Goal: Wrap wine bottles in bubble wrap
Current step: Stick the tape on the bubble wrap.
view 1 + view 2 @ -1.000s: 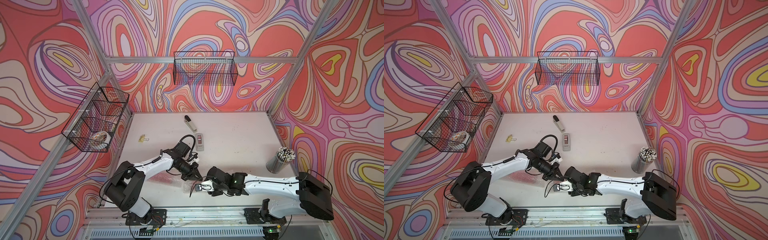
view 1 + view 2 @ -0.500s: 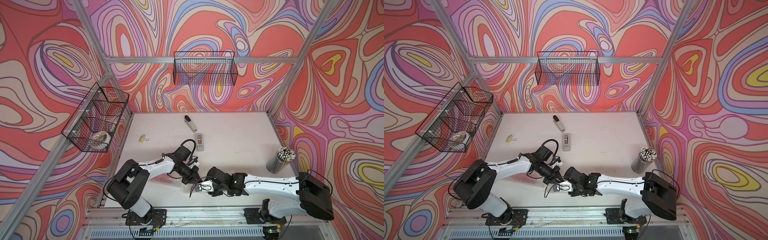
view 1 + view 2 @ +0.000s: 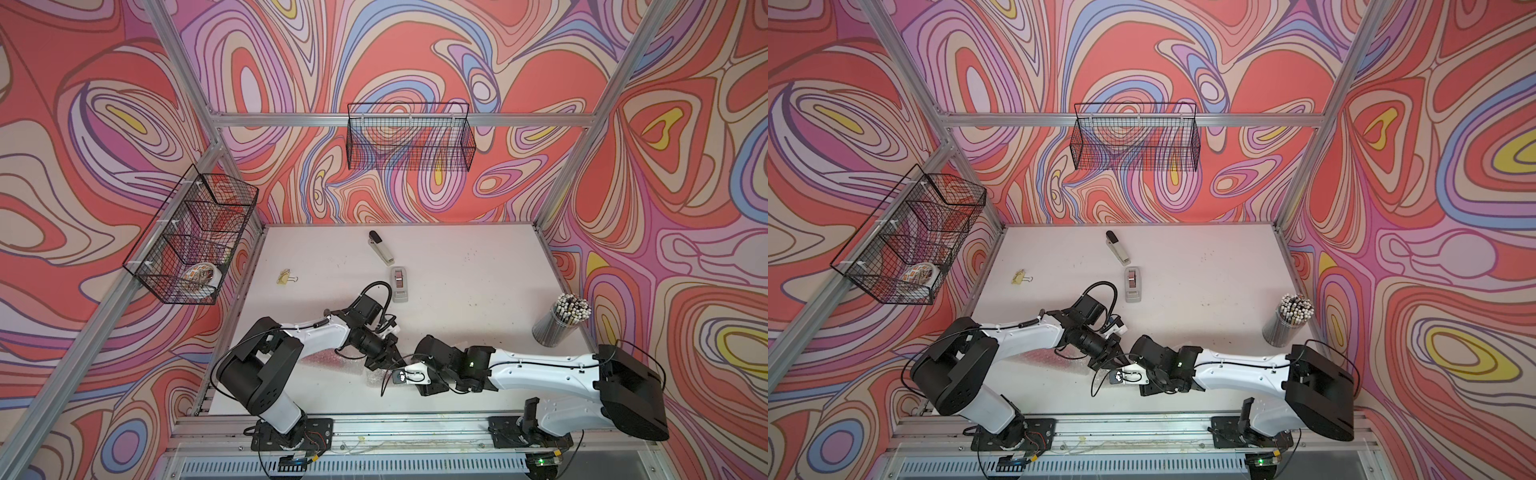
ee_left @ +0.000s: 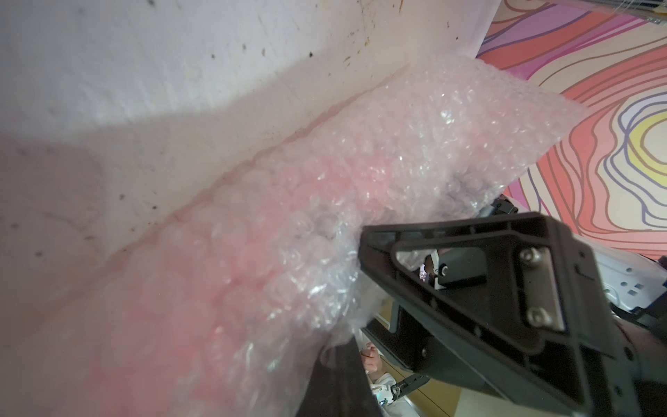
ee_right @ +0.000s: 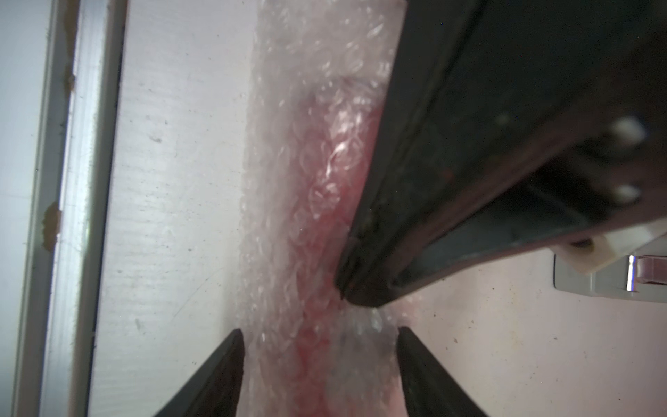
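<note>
Spreading wider than before, right fingers (image 5: 216,375) straddle the bubble wrap (image 5: 306,252).

Red-pink wine bottle (image 5: 317,202) lies on its side, rolled inside bubble wrap (image 4: 325,180)

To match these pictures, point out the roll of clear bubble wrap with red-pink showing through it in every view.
In a top view: the clear, pink-tinged bubble-wrap roll lies near the front, beside the black left gripper.
In a top view: same spot.
Left wrist: across the centre.
Right wrist: centre, between the fingers of the open right gripper.
Shared landmark: the left gripper, shut on the roll's film.
</note>
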